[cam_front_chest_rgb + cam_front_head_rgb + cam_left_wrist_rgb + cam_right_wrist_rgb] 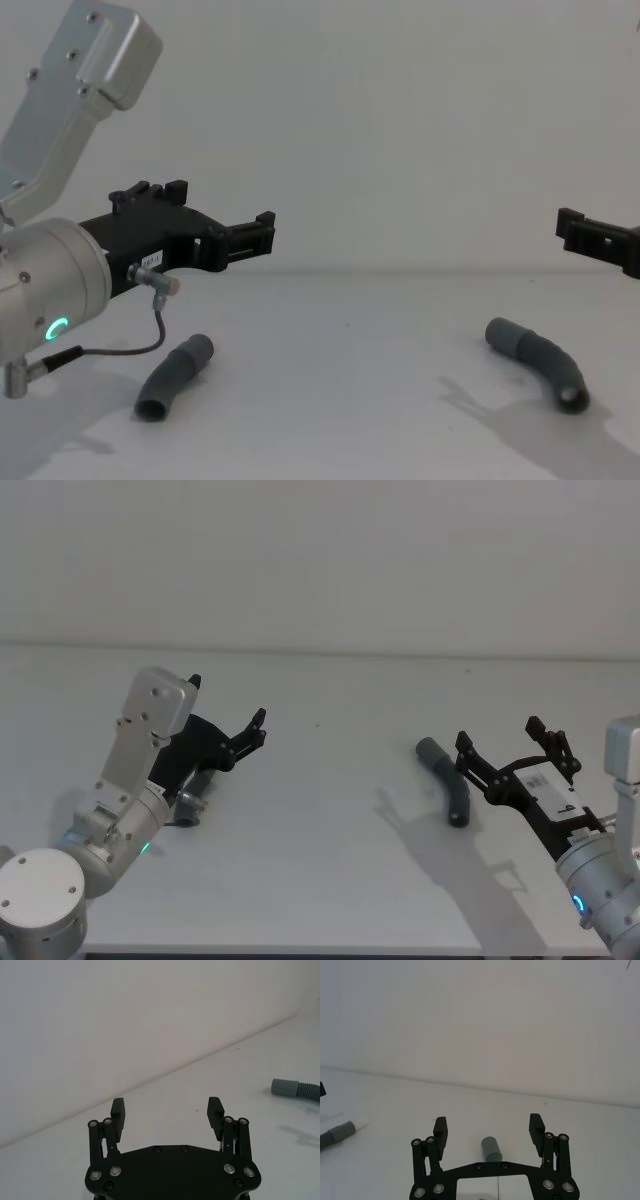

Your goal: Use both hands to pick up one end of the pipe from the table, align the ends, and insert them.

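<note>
Two bent grey pipe pieces are lying on the white table [330, 880], well apart from each other. The left piece [175, 375] is resting toward my left side, partly hidden behind my arm in the head view. The right piece [447, 780] is lying toward my right, and its nearer end is turning an open round mouth to the chest camera. I am holding my left gripper [228, 702] in the air above the left piece, its fingers spread wide with nothing between them, clear of the pipe. I am holding my right gripper [498, 735] near the right piece, raised off the table too, its fingers likewise apart and empty. In the right wrist view one smooth cuff [492, 1149] is showing in the gap between them
</note>
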`<state>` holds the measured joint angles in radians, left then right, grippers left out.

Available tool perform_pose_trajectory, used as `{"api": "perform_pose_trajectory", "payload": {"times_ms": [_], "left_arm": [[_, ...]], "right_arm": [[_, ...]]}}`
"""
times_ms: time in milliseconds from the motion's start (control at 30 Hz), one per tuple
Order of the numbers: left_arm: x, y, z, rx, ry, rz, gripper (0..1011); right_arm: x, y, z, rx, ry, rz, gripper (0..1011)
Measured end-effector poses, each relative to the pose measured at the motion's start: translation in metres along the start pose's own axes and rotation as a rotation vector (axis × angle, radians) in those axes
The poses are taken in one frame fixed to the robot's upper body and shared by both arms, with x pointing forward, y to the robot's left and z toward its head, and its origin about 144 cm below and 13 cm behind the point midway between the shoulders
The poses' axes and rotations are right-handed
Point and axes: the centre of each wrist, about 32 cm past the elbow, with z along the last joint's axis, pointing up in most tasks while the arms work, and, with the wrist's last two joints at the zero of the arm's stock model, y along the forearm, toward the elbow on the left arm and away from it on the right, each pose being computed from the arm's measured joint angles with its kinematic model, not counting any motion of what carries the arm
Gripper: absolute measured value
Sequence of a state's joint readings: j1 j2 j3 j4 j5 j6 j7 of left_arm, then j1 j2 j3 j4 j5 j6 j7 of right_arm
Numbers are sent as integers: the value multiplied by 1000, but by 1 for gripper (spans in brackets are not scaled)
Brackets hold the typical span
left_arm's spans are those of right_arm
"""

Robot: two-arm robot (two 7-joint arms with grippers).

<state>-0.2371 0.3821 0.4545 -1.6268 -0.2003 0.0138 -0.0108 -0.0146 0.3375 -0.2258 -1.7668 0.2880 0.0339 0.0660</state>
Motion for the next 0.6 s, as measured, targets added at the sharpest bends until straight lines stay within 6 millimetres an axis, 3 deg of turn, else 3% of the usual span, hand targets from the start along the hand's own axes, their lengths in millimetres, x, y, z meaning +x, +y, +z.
{"api": "perform_pose_trajectory", "payload": {"times_ms": [600], "left_arm": [[0,0,0,0,0,0,1001]], "right_arm": [[0,0,0,0,0,1,1001]]}}
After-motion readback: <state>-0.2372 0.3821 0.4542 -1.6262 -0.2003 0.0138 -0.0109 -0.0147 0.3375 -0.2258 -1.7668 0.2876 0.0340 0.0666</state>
